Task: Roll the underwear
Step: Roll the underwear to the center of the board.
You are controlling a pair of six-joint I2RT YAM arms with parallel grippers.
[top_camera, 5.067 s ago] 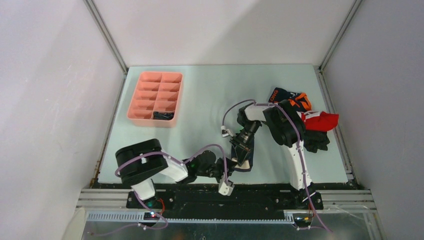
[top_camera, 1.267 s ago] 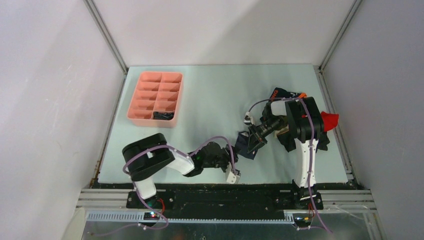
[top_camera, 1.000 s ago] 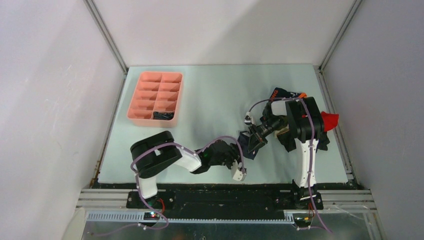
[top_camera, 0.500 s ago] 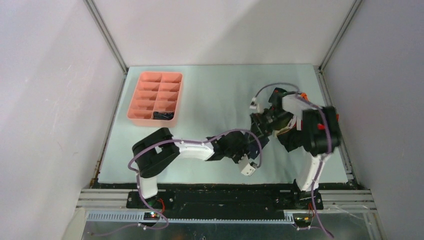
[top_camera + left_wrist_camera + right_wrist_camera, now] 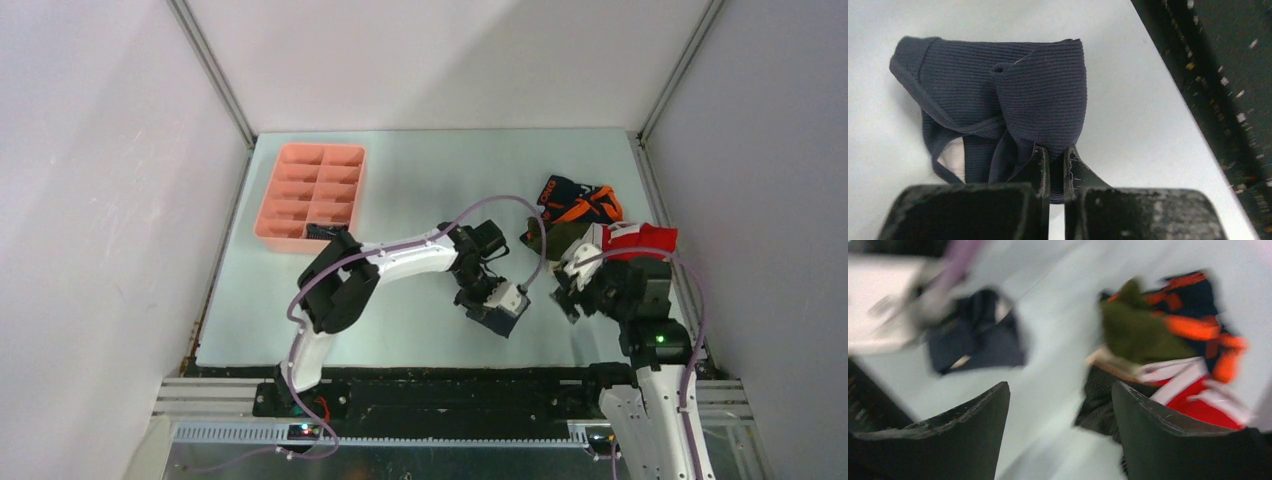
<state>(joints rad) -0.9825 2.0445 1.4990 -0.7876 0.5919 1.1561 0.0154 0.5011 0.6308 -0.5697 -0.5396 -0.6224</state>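
Robot lab cell: plain white walls (image 5: pixel 440 60), aluminium rails (image 5: pixel 212 72), pale table (image 5: pixel 420 170).

The pink tray (image 5: pixel 290 243) sits on the pale table (image 5: pixel 420 170), well to the left of the left fingers (image 5: pixel 1040 165) and farther back, its compartments in two columns. In the left wrist view the table's near edge runs just right of those fingers. Beyond it lies a dark strip (image 5: pixel 1218 90) flecked with pale specks. White walls (image 5: pixel 450 60) close the table in.
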